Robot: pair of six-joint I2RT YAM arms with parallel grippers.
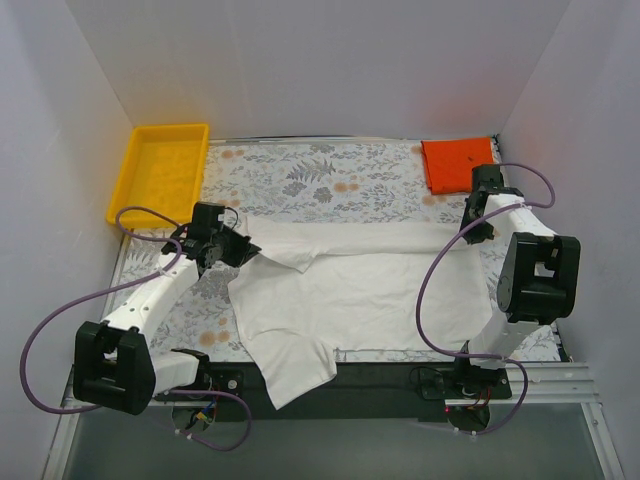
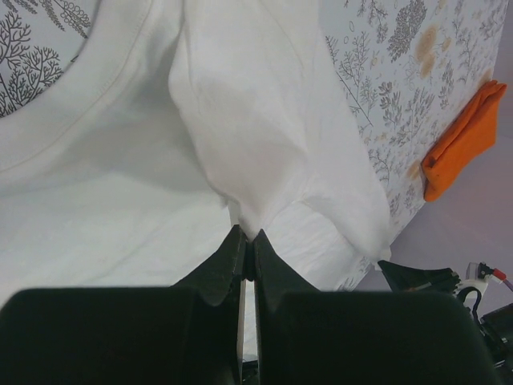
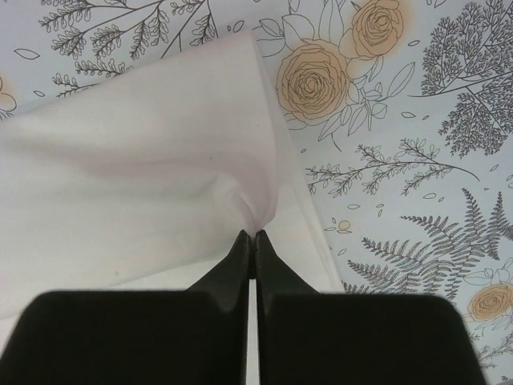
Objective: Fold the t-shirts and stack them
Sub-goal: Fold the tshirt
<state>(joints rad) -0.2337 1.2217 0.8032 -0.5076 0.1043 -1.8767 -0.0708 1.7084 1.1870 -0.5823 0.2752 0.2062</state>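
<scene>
A white t-shirt (image 1: 340, 290) is spread, partly folded, across the middle of the floral worktop (image 1: 300, 175). Its far edge is pinched at both ends: the left tool (image 2: 247, 241) and right tool (image 3: 255, 239) are clamped on cloth. A folded orange-red t-shirt (image 1: 458, 165) is seen at the far right corner.

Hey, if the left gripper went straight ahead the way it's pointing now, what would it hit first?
The white t-shirt it is pinching: the left gripper is shut on a raised fold, and that cloth fills the line ahead. The orange-red shirt sits off to the side, probably clear.
</scene>
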